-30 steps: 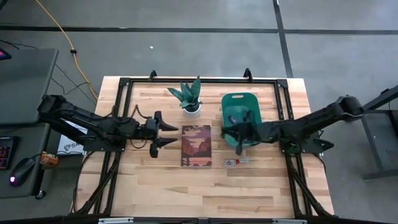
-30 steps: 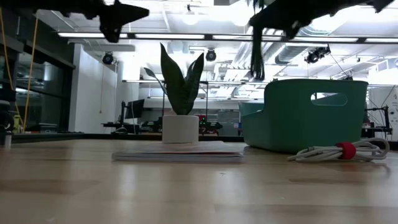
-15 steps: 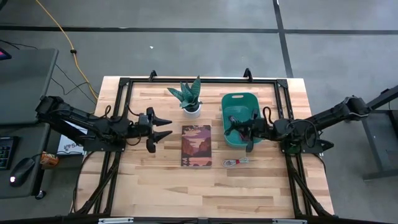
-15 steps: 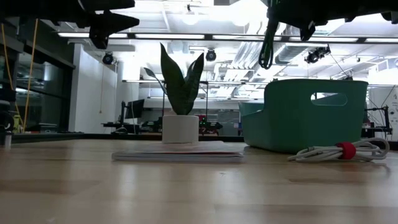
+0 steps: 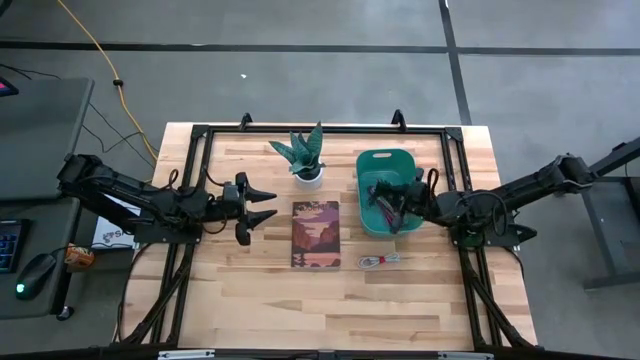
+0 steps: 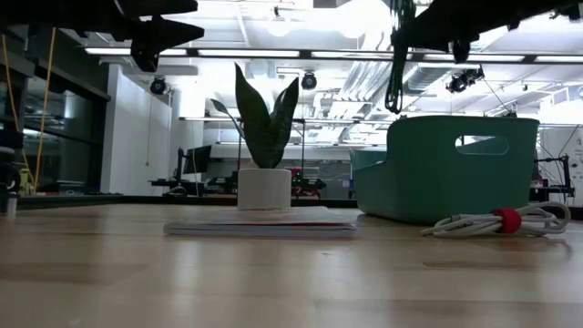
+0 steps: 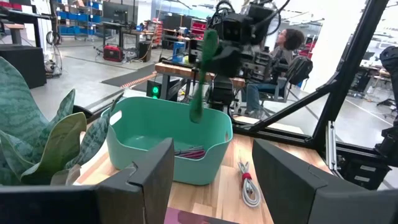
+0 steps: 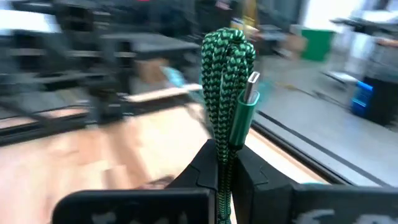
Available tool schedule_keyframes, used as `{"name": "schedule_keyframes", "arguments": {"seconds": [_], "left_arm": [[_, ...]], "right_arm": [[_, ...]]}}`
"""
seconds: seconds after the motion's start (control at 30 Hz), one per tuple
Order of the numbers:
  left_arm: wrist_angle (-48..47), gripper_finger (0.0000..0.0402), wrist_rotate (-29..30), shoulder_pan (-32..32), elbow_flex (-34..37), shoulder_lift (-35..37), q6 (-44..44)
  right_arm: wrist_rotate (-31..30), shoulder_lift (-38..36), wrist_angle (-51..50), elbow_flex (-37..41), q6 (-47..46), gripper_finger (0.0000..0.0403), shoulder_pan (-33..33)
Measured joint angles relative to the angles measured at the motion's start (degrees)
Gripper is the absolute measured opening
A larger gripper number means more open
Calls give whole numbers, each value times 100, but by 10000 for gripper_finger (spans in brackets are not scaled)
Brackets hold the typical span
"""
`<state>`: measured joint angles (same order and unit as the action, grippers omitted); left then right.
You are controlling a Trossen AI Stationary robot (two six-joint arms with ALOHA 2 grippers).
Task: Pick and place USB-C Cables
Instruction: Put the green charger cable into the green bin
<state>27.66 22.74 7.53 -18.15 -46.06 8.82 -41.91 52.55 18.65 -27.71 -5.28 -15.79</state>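
- Right wrist view shows my right gripper [image 8: 225, 163] clamped on a green braided USB-C cable [image 8: 227, 93]: the folded bundle stands up between my two dark fingers [image 8: 205, 168], pinched tight near its lower part, and a green plug with a silver tip lies along its side.
- From the high view, that same gripper [image 5: 398, 207] sits over the teal bin [image 5: 372, 160], with my right arm reaching in from the table's right edge.
- At table height the cable [image 6: 395, 68] hangs straight down from my gripper, above the bin [image 6: 446, 173], its lower end clear of the rim.
- My left wrist camera looks across at the bin [image 7: 134, 137] and sees the dangling green cable [image 7: 200, 84] above it; a few cables with a pink one among them [image 7: 186, 151] lie on the bin's floor.
- A white cable coil with a red tie [image 5: 377, 261] lies on the wood just in front of the bin, apart from it; it also shows low [image 6: 501, 221] and beside the bin [image 7: 249, 190].
- My left gripper [image 5: 262, 204] waits in the air left of the book [image 5: 315, 234], fingers spread apart and holding nothing.
- A potted plant [image 5: 305, 155] stands behind the book, left of the bin.
- Someone sits at a desk [image 7: 287, 46] in the room beyond the table.
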Motion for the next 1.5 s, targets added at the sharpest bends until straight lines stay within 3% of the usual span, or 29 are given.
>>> {"name": "schedule_keyframes", "arguments": {"seconds": [0.1, 0.2, 0.37, 0.5, 0.7, 1.1, 1.5], "left_arm": [[0, 196, 0, 0, 0, 0, 0], [2, 196, 0, 0, 0, 0, 0], [185, 196, 0, 0, 0, 0, 2], [256, 196, 0, 0, 0, 0, 6], [251, 196, -2, 0, 0, 0, 15], [247, 196, -2, 2, 0, 0, 72], [240, 196, -4, 2, 0, 0, 197]], "right_arm": [[-675, 163, -1163, -574, -526, 1, 81], [-734, 448, -2520, -1247, -1213, 1, 377], [301, 1305, -5037, -2298, -2560, 1, 1185], [1153, 2131, -6077, -2665, -2877, 1, 1761], [2310, 3029, -6156, -2695, -2607, 1, 2412], [3170, 3896, -6080, -2699, -2746, 6, 2878], [3138, 4127, -5887, -2699, -2819, 37, 2931]]}}
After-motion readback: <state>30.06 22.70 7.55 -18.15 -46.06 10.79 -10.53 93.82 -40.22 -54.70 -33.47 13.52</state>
